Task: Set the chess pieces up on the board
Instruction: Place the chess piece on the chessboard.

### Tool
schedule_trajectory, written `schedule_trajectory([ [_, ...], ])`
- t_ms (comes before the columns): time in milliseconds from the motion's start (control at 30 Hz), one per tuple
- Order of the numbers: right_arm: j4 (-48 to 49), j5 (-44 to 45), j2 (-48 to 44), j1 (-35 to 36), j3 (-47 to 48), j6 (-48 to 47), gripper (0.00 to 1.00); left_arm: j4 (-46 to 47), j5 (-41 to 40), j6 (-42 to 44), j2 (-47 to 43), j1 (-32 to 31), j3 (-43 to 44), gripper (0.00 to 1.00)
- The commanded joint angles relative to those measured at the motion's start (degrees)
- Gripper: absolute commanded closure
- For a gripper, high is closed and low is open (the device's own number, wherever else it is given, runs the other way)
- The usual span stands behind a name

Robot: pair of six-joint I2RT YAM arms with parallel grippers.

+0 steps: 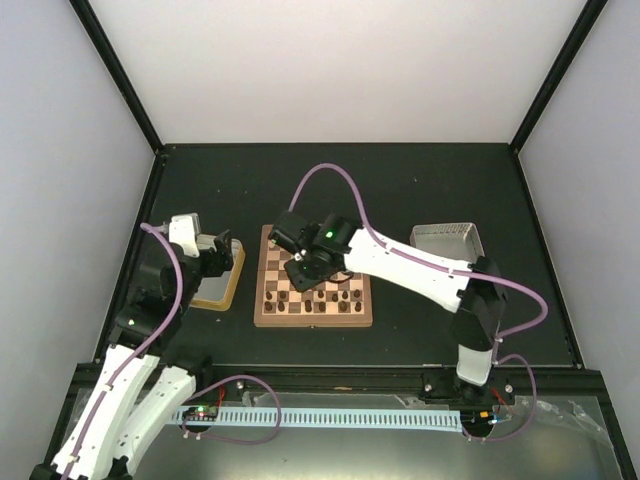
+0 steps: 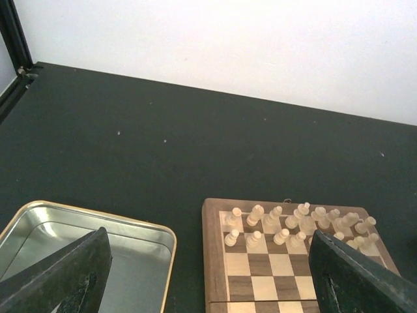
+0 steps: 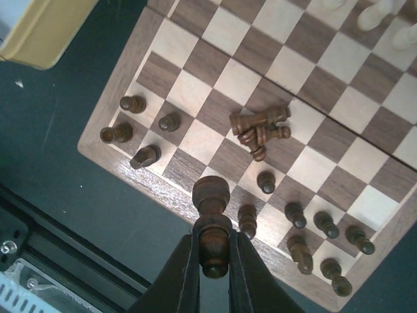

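Right wrist: right pincer (image 3: 213,251) clamped on a dark chess piece (image 3: 210,195), long axis in line with the fingers, hanging over the near-edge rows of the board (image 3: 225,29). Toppled dark pieces (image 3: 259,127) lie just beyond, toward board centre. Left pincer (image 2: 208,261) gapes empty, off the board's left side over the tray (image 2: 130,225) on the counter (image 2: 163,130). Right arm is nearer.

Right arm (image 1: 410,265) over the board (image 1: 315,320)
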Motion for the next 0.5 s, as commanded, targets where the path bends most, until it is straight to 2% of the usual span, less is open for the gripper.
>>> schedule_trajectory([
  [0, -4.3, -0.2, 4.3, 2.2, 3.7, -0.8, 0.99, 0.1, -3.2, 0.1, -1.8, 0.5, -0.2, 0.15],
  [467, -6.2, -2.1, 16.6, 4.7, 10.5, -2.9, 0.99, -0.2, -4.9, -0.3, -3.4, 0.4, -0.5, 0.11],
])
